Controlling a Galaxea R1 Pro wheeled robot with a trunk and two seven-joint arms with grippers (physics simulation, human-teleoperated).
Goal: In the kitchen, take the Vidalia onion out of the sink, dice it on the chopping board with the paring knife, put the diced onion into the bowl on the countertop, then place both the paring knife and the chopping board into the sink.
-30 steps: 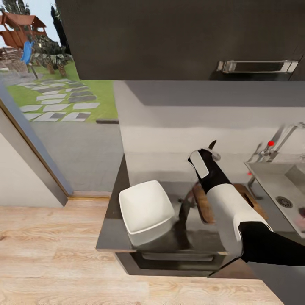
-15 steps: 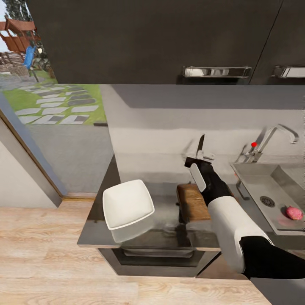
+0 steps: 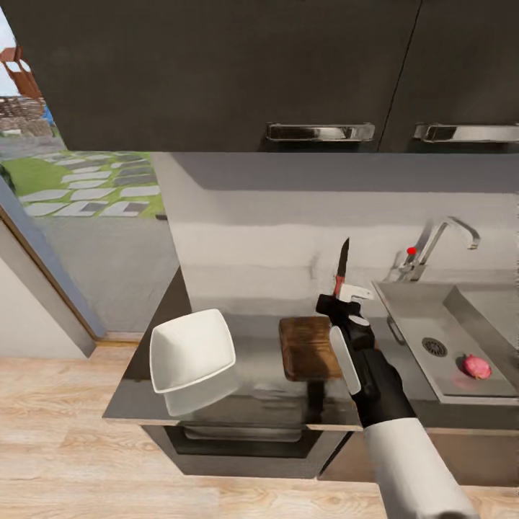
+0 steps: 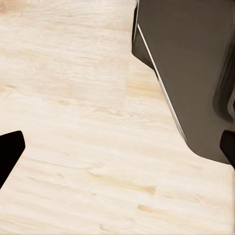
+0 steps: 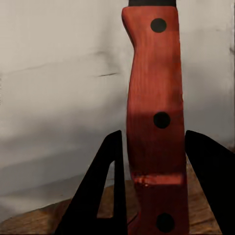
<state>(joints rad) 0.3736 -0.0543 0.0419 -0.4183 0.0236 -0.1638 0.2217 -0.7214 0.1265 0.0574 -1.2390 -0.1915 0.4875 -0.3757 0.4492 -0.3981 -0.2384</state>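
Above the dark-brown wooden chopping board [image 3: 310, 348], the right gripper [image 3: 344, 297] is clamped on the red-orange handle of the small paring knife [image 3: 340, 268], whose slim dark blade points straight up against the pale backsplash. Compared with a second ago, the whole head view has swung toward the sink side, so the camera has turned rather than the things; over the same second the arm has kept the knife's blade pointing upward. In the right wrist view the two dark fingers [image 5: 105, 196] sit snug on either side of the riveted handle.

The turn brings the rectangular stainless-steel sink [image 3: 497, 311] and its bent chrome tap [image 3: 441, 241] with the red knob further into view, and with them the small pinkish-red Vidalia onion [image 3: 476, 366], lying in the basin close to the round drain. It is not yet on the board, so dicing cannot start. The white square bowl [image 3: 192, 357] rests near the left end of the grey glossy surface [image 3: 270, 393], just behind its front edge.

The left gripper [image 4: 117, 147] hangs over the light wooden floor beside a dark cabinet corner, jaws spread wide and empty. My guess is that it fetches the onion.
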